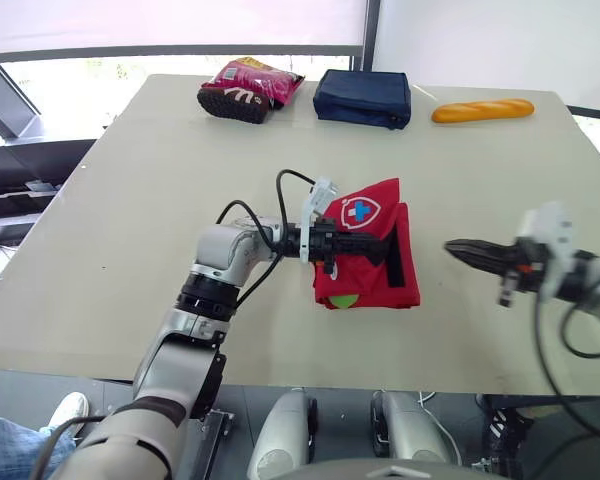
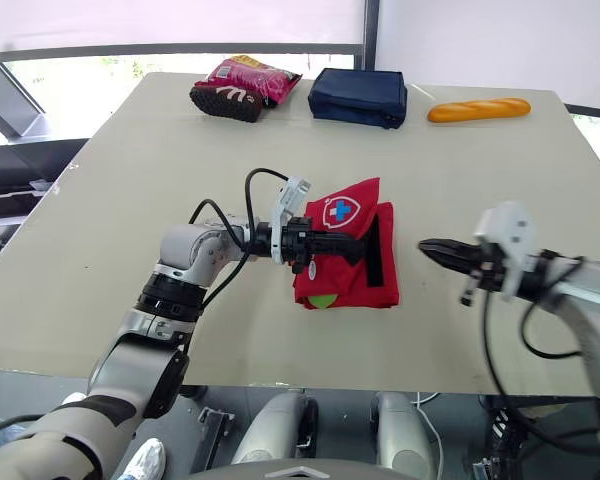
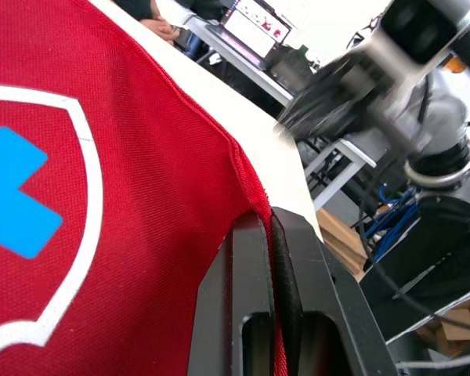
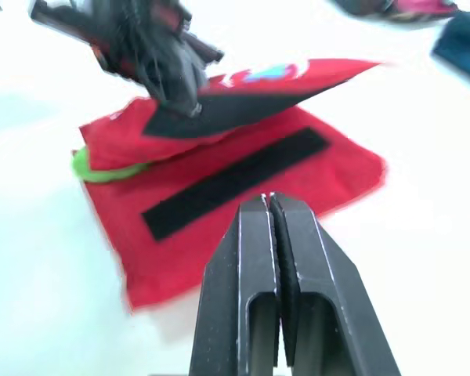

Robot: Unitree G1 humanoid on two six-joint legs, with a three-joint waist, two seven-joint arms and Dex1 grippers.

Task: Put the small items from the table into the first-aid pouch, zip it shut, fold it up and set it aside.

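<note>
1. Left gripper (image 1: 382,246) is clenched on the pouch (image 1: 372,285); in the left wrist view a seamed edge of red fabric is seen pinched between its two black fingers (image 3: 227,298).
2. The pouch is found just right of the centre of the head-camera frame. It is red, and its lower layer is laid flat on the table (image 1: 120,250).
3. Its flap (image 1: 365,210), marked with a white shield and a blue cross, is held tilted up off the lower layer by the left gripper.
4. A black strip (image 1: 398,250) is exposed on the lower layer, along the pouch's right side and partly under the flap.
5. A green item (image 1: 344,300) is seen poking out at the pouch's lower edge, tucked between the layers.
6. The right gripper (image 1: 458,248) is placed at the middle right of the frame. Its fingers (image 4: 251,258) are pressed together with nothing between them, and it is pointed at the pouch but kept apart from it.
7. Along the upper edge of the frame, a snack bag (image 1: 250,88), a blue bag (image 1: 363,97) and a baguette (image 1: 482,110) are lined up from left to right, well apart from the pouch.
</note>
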